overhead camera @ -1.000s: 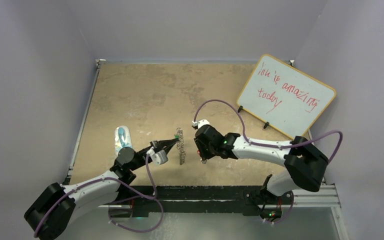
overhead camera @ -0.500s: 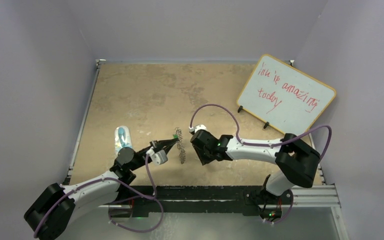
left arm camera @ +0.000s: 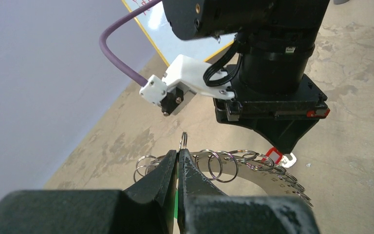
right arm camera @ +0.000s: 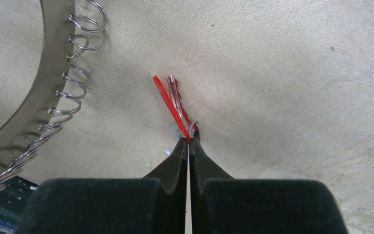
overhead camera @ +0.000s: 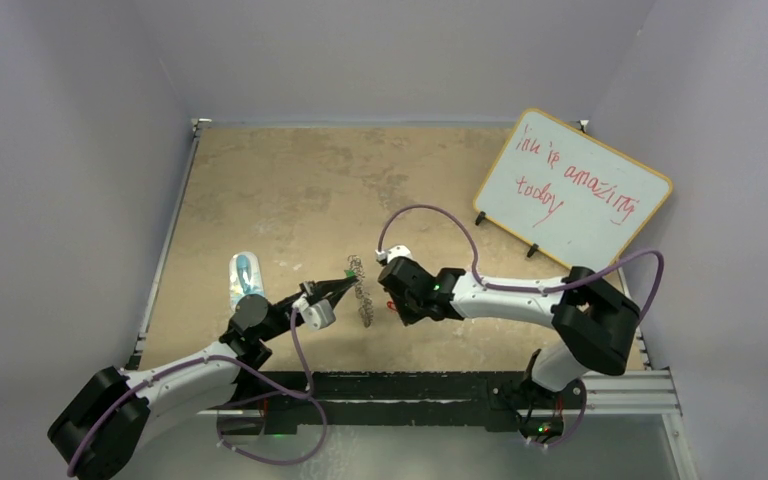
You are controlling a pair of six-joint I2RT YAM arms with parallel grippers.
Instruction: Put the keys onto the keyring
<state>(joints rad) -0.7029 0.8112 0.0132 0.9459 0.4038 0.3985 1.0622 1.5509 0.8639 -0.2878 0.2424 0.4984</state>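
Standing clear of the keyring [overhead camera: 362, 290] are a whiteboard [overhead camera: 572, 190] and bluish plastic object [overhead camera: 244, 277].

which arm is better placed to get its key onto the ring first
Likely right: the left tool is shut on the keyring, its tips right at the keyring's loops. The right tool pinches the red key beside the ring, clear of the loops.

White-shelled arms [overhead camera: 505, 292], black joints [overhead camera: 600, 335], looping purple cables [overhead camera: 430, 208], black wedge-shaped left end effector [left arm camera: 177, 153] and right end effector [right arm camera: 189, 142].
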